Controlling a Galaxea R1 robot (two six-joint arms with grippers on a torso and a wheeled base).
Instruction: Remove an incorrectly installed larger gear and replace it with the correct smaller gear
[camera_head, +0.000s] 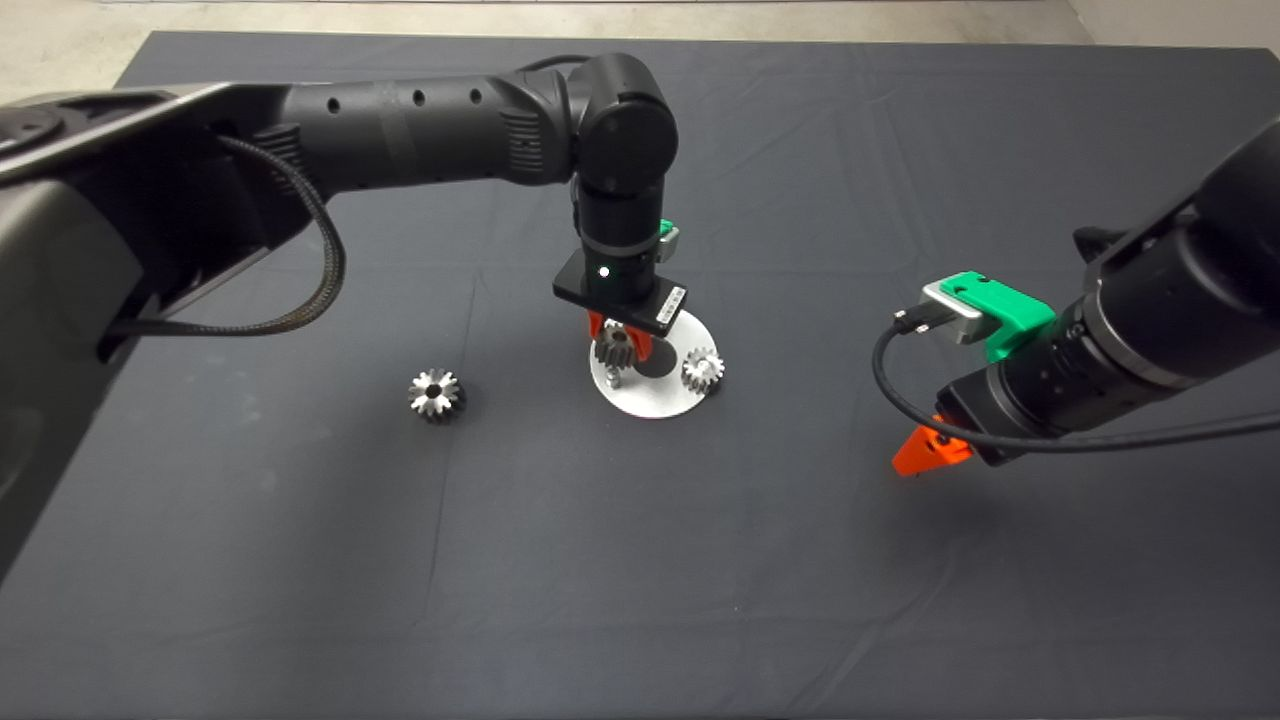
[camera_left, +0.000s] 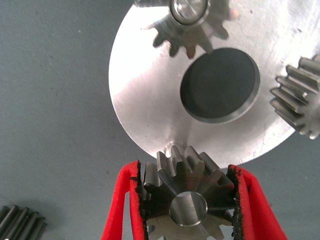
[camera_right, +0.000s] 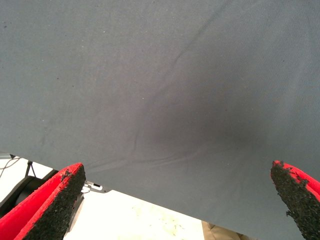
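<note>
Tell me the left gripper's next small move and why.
Probably lower straight down onto the bare pin. The left gripper is shut on the smaller gear above the round plate, and the larger gear already lies off on the mat.

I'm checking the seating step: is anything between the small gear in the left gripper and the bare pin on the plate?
Nothing visible. The left gripper holds the smaller gear above the pin.
</note>
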